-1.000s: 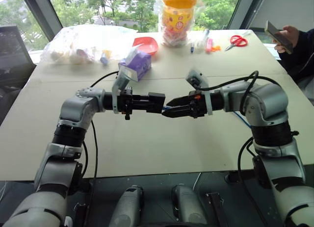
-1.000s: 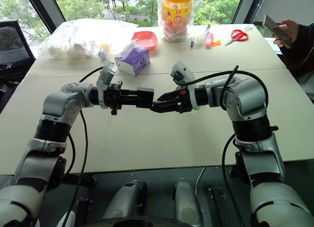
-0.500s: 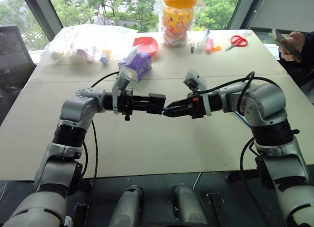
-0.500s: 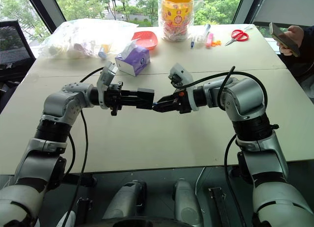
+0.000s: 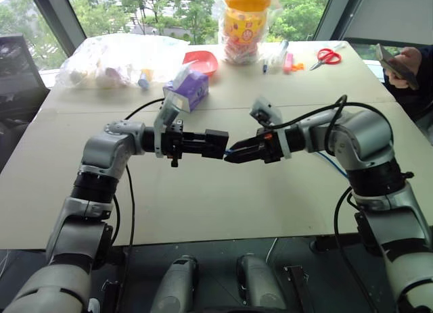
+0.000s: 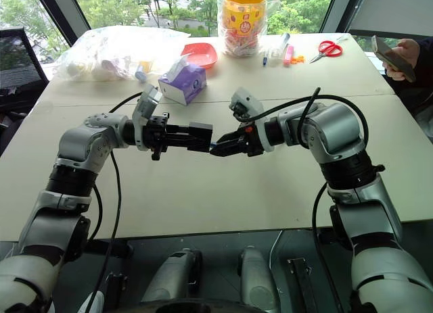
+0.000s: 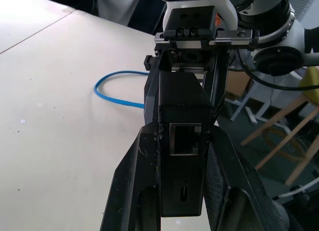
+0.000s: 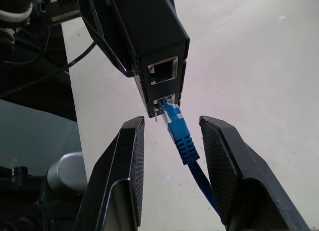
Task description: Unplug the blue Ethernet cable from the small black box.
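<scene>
Left gripper (image 5: pixel 215 144) clamps the small black box (image 8: pixel 149 46) above the tabletop (image 5: pixel 203 205). Right gripper (image 8: pixel 172 141) stands open, fingers flanking the blue Ethernet cable (image 8: pixel 178 133), plug at the port.

Left fingers (image 7: pixel 149 191) clamped — right fingers (image 8: pixel 127 161) apart

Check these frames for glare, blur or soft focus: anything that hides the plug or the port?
Right wrist view: sharp; blue Ethernet cable plug and small black box ports clearly lit, table evenly bright. Left wrist view: the box's port readable, background chairs soft. Head views: bright windows behind, no glare on the table; the plug is tiny there.
</scene>
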Motion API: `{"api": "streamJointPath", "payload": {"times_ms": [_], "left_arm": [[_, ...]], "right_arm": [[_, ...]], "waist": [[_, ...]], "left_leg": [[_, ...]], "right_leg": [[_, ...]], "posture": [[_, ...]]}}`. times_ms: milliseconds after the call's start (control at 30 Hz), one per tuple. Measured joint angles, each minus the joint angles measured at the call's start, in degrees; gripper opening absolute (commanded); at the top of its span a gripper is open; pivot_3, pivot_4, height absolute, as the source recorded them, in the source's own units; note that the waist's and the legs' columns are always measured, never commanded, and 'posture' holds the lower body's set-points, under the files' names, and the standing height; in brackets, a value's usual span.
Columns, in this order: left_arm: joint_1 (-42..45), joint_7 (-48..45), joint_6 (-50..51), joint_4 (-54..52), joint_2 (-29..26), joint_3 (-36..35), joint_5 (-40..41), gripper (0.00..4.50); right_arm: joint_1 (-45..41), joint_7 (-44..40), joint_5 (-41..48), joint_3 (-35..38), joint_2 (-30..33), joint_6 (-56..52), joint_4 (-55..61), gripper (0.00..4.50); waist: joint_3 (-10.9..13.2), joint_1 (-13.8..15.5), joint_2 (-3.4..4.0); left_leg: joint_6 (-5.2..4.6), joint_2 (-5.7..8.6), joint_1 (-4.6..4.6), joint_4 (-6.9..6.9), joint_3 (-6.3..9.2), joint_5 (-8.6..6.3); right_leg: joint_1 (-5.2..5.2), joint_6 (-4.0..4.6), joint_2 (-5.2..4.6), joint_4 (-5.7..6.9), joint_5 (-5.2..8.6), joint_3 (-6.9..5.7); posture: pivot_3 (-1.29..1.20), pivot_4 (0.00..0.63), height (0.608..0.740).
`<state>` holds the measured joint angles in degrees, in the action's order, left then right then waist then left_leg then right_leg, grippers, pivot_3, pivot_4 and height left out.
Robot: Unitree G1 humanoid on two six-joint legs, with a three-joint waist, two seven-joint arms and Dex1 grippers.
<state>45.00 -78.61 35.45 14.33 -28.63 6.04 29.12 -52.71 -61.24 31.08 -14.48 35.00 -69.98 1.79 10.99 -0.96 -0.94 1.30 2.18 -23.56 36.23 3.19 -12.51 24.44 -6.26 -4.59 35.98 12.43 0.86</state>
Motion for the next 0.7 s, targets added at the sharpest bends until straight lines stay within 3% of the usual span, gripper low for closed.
{"api": "streamJointPath", "payload": {"times_ms": [100, 167, 200, 300, 333, 700], "left_arm": [[-0.32, 0.00, 0.00, -0.64, 0.03, 0.02, 0.00, 0.49], [-0.54, 0.00, 0.00, -1.08, 0.03, 0.05, 0.00, 0.49], [-0.66, 0.05, 0.00, -1.27, -0.02, 0.05, -0.05, 0.49], [-1.51, -0.08, -0.01, -1.85, -0.35, 0.09, -0.30, 0.49], [-1.62, -0.10, -0.01, -1.91, -0.42, 0.11, -0.37, 0.49], [-2.33, -0.52, -0.68, -2.89, -0.85, 1.37, -1.17, 0.49]], "right_arm": [[-0.71, -0.49, -0.08, -1.10, 0.02, 0.38, -0.66, 1.80], [-1.08, -0.86, -0.18, -1.53, 0.17, 0.60, -0.99, 1.26], [-1.24, -1.19, -0.24, -1.95, 0.30, 0.71, -1.03, 1.26], [-1.76, -2.01, -0.53, -3.09, 0.44, 0.75, -1.64, 0.17], [-1.85, -2.32, -0.55, -3.49, 0.54, 0.86, -1.87, 0.05], [-3.02, -4.40, -1.78, -7.24, 1.53, 2.34, -2.22, 0.05]], "waist": [[0.00, -0.01, 0.00], [0.00, 0.01, 0.00], [0.00, 0.00, 0.00], [0.00, -0.03, 0.00], [0.00, -0.01, 0.00], [0.00, -0.01, 0.00]], "left_leg": [[0.00, 0.00, 0.00, 0.00, 0.00, 0.00], [0.00, 0.00, 0.00, 0.00, 0.00, 0.00], [0.00, 0.00, 0.00, 0.00, 0.00, 0.00], [0.00, 0.00, 0.00, 0.00, 0.00, 0.00], [0.00, -0.01, 0.00, 0.00, 0.01, 0.00], [0.00, 0.00, 0.00, 0.00, 0.00, 0.00]], "right_leg": [[0.00, 0.00, 0.00, 0.00, 0.00, 0.00], [0.00, 0.00, 0.00, 0.00, 0.00, 0.00], [0.00, 0.00, 0.00, 0.00, 0.00, 0.00], [0.00, 0.00, 0.00, 0.00, 0.00, 0.00], [0.01, 0.00, 0.01, 0.00, 0.00, -0.01], [0.01, 0.00, 0.00, -0.01, 0.00, 0.00]], "posture": [[0.00, 0.150, 0.740], [0.00, 0.150, 0.740], [0.00, 0.150, 0.740], [0.00, 0.150, 0.740], [0.00, 0.150, 0.740], [0.00, 0.150, 0.740]]}}
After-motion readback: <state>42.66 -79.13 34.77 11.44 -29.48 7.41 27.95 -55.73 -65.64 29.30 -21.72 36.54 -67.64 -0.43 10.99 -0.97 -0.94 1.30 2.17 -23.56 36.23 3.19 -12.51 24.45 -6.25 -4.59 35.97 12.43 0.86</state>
